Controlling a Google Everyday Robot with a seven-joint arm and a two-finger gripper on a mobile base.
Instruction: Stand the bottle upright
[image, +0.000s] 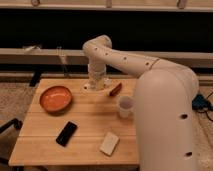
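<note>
**Gripper well above the table, toward its far edge, jaws closed**

The white arm (150, 90) fills the right of the frame and curves up and over to upper centre. The wooden table (85, 120) occupies the lower left and centre. On it:
- an orange bowl (55, 98) at centre left
- a translucent cup (125, 106) right of centre, beside the arm
- a black phone (66, 133) at lower centre
- a pale flat block (109, 143) to the right of the phone
- a small reddish item (115, 90) near the far edge

The gripper (97, 82) points straight down just left of the reddish item, jaws pressed together. There is a low white shape at the gripper's tip. Whether it is part of the gripper itself or a separate object, pinched or upright, cannot be told.
</note>
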